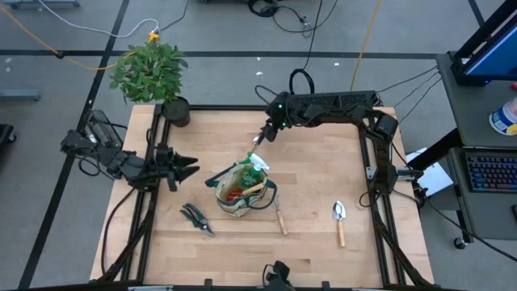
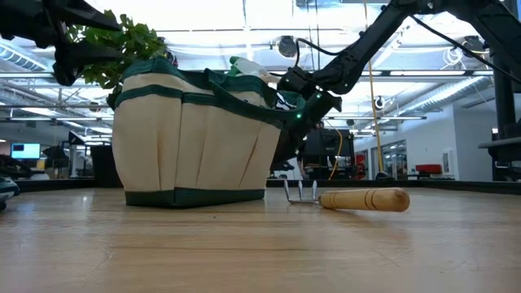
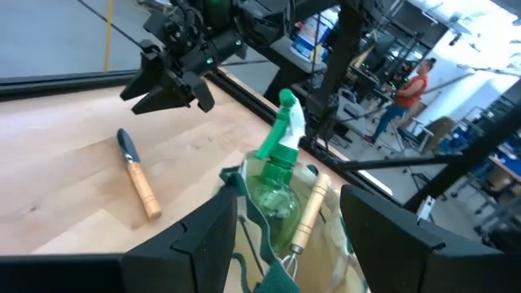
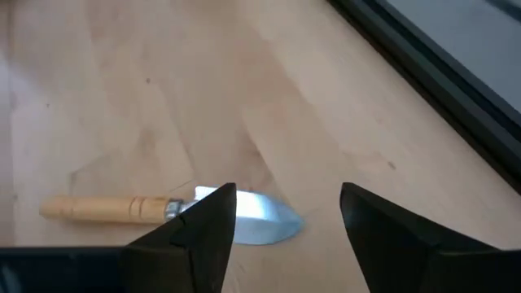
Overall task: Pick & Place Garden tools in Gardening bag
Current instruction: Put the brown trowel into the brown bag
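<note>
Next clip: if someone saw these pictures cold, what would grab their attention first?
The gardening bag at the table's middle, with the green spray bottle standing out of its top beside a wooden handle. The right claw hangs open just beyond the bottle, empty, while the left claw waits open at the bag's left. On the wood lie the black pruning shears, a rake against the bag, and a trowel off to the right.

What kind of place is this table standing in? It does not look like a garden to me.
Probably a robotics lab or open workshop, not a garden. The wooden table sits in a dark metal frame, cables trail across the grey floor, and a desk with a keyboard stands beside it. Long ceiling lights show beyond.
</note>
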{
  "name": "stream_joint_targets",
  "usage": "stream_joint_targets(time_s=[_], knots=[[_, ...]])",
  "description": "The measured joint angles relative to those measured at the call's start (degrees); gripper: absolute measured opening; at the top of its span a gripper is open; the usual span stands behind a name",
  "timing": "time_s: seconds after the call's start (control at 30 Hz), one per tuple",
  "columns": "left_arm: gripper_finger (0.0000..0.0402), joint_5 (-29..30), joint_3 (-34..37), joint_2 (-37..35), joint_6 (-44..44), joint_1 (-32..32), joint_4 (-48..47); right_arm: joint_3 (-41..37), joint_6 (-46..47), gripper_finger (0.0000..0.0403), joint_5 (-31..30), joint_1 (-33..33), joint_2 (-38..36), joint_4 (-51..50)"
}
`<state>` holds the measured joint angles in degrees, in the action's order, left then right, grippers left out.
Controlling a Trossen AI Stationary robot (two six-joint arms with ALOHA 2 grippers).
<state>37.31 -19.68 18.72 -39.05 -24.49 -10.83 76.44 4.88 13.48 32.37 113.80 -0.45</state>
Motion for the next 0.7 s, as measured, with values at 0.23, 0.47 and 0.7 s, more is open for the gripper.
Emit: stream_joint_targets(time_s=[0.23,0.47,0.7], knots=[[0.0223,-1.74,0.00,0.01,-0.54,2.44,1.56,0.01,-3.89,0.0215,4.23,-1.02,0.96,2.37],[0.0223,-3.55,0.00,0.01,-0.46,3.27,3.64,0.06,-14.87,0.0215,7.70,-2.11,2.03,2.26],[0.0223,-4.34,0.00,0.02,-0.13,3.54,4.41,0.05,-26.46,0.0215,7.74,-2.46,2.05,0.12]])
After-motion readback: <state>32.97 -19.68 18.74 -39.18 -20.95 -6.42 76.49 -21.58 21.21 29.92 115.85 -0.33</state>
